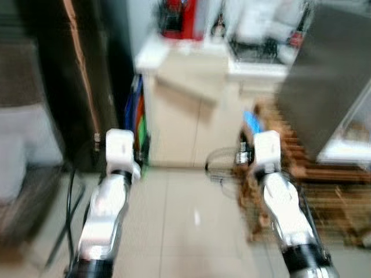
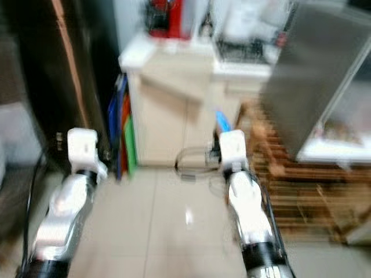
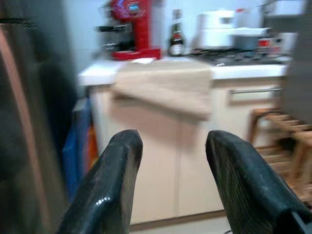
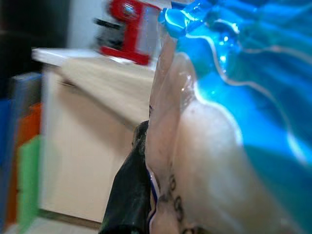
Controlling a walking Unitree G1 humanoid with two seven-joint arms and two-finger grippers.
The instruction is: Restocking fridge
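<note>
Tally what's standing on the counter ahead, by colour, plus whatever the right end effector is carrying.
Red: 1, the coffee machine
Dark: 1, the bottle
White: 1, the appliance
Beige: 1, the towel draped over the counter edge
Blue and clear: 1, the plastic bag in the right end effector
Total: 5, not counting the stove and the other things around it

- Pale tiled floor (image 1: 174, 220), glossy, light glinting off it.
- Cream cabinet (image 1: 191, 121) under a white counter (image 3: 146, 68); beige cloth (image 3: 165, 87) draped over its edge.
- Red appliance (image 3: 131, 27), dark bottle (image 3: 176, 39), white pot (image 3: 217, 29) on counter.
- Dark tall panel (image 1: 69, 75), robot's left.
- Wooden rack (image 1: 313, 185), robot's right; grey door (image 1: 330, 75) above it.
- Coloured boards (image 1: 138, 124) beside cabinet.
</note>
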